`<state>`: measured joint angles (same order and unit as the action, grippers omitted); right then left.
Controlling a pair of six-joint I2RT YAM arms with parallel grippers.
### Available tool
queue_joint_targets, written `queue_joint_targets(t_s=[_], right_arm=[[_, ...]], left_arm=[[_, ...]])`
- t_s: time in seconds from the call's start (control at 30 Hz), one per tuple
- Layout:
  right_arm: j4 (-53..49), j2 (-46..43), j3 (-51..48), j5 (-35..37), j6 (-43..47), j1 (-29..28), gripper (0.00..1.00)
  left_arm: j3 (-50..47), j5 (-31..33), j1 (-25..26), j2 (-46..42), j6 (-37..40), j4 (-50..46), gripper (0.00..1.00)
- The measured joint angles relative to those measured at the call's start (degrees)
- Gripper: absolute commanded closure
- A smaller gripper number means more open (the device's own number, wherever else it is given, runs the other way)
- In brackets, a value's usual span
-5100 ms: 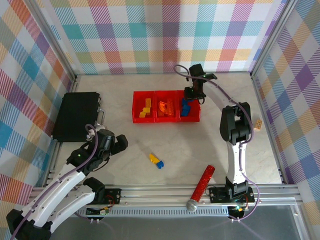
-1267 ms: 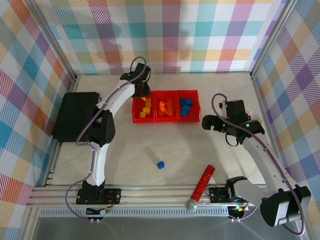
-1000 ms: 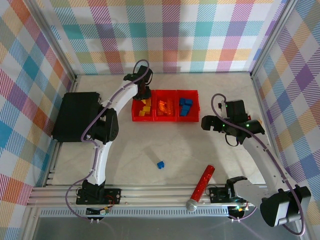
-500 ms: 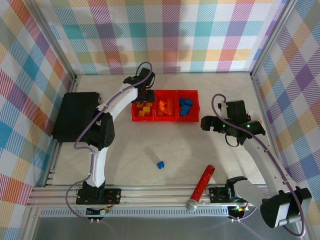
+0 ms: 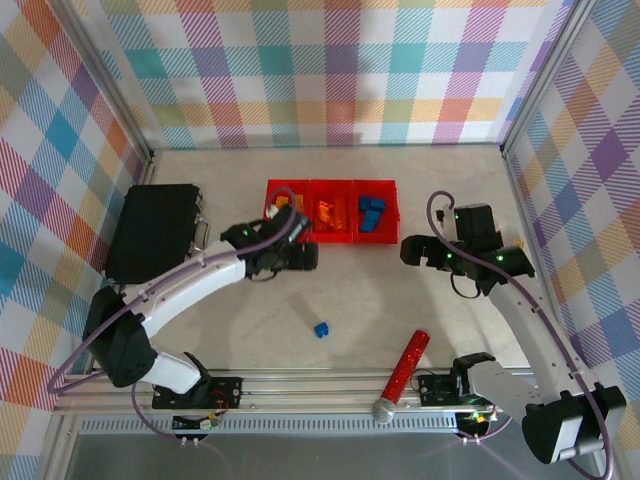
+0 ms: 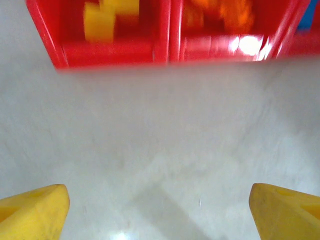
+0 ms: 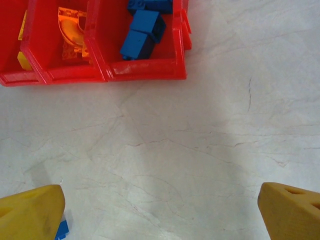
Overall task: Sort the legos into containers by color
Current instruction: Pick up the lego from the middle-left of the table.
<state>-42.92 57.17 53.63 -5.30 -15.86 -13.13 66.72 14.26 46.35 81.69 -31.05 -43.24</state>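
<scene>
Three joined red bins (image 5: pixel 345 238) sit mid-table, holding yellow bricks (image 6: pixel 104 15), orange bricks (image 5: pixel 335 211) and blue bricks (image 5: pixel 372 210), left to right. One blue lego (image 5: pixel 321 329) lies alone on the table nearer the bases. My left gripper (image 5: pixel 300 257) hovers just in front of the left bin, open and empty; its view is blurred, with the bins' front wall (image 6: pixel 110 50) ahead. My right gripper (image 5: pixel 412 250) hangs open and empty right of the bins, looking at the blue bricks (image 7: pixel 145 30) and a sliver of the loose blue lego (image 7: pixel 61 229).
A large black case (image 5: pixel 150 230) lies at the left. A red glittery microphone (image 5: pixel 402 373) rests near the front rail. Checked walls close off the back and both sides. Bare marble table spreads between the bins and the bases.
My left arm has pulled back from above the yellow bin and swung out over the table in front of the bins. The right arm has pulled back from above the blue bin.
</scene>
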Motion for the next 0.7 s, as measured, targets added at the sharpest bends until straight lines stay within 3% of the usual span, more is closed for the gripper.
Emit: queue_joint_targets(t_s=[0.2,0.33,0.7], right_arm=[[0.92,2.45,-2.58,-4.15,-1.77,0.00,0.01],[1.60,3.13,-3.50,-6.67,-3.10,0.00,0.01],[2.64,2.58,-5.38,-9.01,-4.57,0.00,0.01]], left_arm=[[-3.52,0.94,13.38,-0.81,-7.37,-1.64,0.07],[-2.86,1.27,18.73,1.42,-10.75,-1.84,0.07],[-5.53,-2.25,20.87,10.51,-29.00,1.57,0.15]])
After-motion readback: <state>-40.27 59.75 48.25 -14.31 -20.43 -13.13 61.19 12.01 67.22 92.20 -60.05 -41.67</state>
